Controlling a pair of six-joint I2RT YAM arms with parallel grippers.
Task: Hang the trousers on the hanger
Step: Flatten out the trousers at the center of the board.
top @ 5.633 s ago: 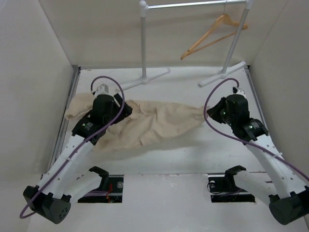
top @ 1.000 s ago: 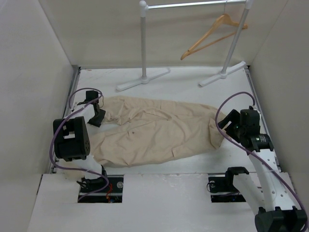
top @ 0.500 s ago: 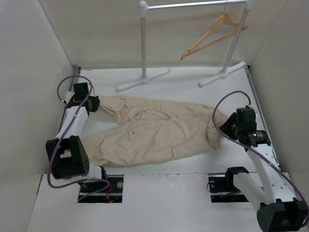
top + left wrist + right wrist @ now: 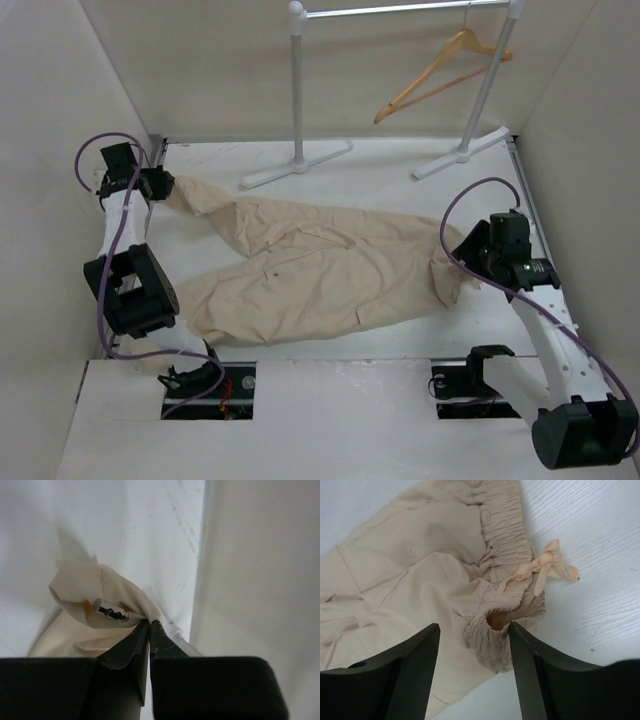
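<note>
Across the middle of the white table (image 4: 400, 170) in the overhead view, the beige soft cotton trousers (image 4: 320, 270) are laid out nearly flat. One leg runs up towards the upper left corner and the gathered elastic waistband (image 4: 505, 525) lies right of centre. The light-brown wooden triangular hanger (image 4: 437, 70) is seen well apart from them, hung by its hook on the rail of the white metal garment rack (image 4: 297, 80) at the upper right. The step in hand is judged to be the spreading and gripping of the garment at both ends, with nothing yet brought to the hanger. The left gripper (image 4: 149, 626) is clenched on the trousers: its wrist view shows the cuff of the leg (image 4: 85, 595) pinched between closed fingers close to the pale side wall (image 4: 250, 580), with a small metal cord end (image 4: 111, 612) resting on the fabric. The right gripper (image 4: 473, 625) is released, its jaws standing apart on either side of a fold of the waistband, just below the tied drawstring bow (image 4: 545, 562). Next, a closing of the right jaws on that fold is probably called for, then a joint lift towards the upper right so that the cloth can be draped over the crossbar. The left arm is folded sharply at the left edge, with its elbow at the lower left and its forearm reaching up into the corner. The right arm rises from the lower right and leans in towards the waistband.
</note>
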